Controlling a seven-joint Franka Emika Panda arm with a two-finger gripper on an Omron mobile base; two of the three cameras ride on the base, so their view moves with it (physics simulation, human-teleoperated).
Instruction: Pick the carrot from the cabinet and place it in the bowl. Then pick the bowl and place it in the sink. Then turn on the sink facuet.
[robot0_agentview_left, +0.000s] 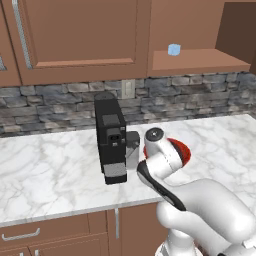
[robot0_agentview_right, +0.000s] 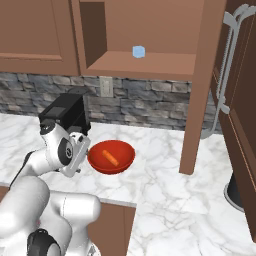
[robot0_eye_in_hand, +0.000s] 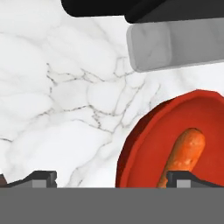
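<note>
Small orange tapered carrot (robot0_agentview_right: 109, 157) lying inside round glossy red bowl (robot0_agentview_right: 125, 159) on white marble counter (robot0_agentview_right: 165, 165), beside black coffee machine (robot0_agentview_left: 111, 140); two-finger gripper (robot0_eye_in_hand: 111, 177) spread wide above bowl's rim, grasping nothing; pale blue cube (robot0_agentview_right: 138, 51) on reddish-brown cabinet shelf (robot0_agentview_right: 145, 65).

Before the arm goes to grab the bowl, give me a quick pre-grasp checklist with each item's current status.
1. Carrot lying inside the bowl: ok.
2. Bowl upright on the marble counter: ok.
3. Claw open and empty: ok.
4. Bowl's near rim lies between the fingertips: ok in the hand view.
5. Room beside the coffee machine: cannot tell, it stands close to the bowl.
6. Free path to the sink: cannot tell.
</note>
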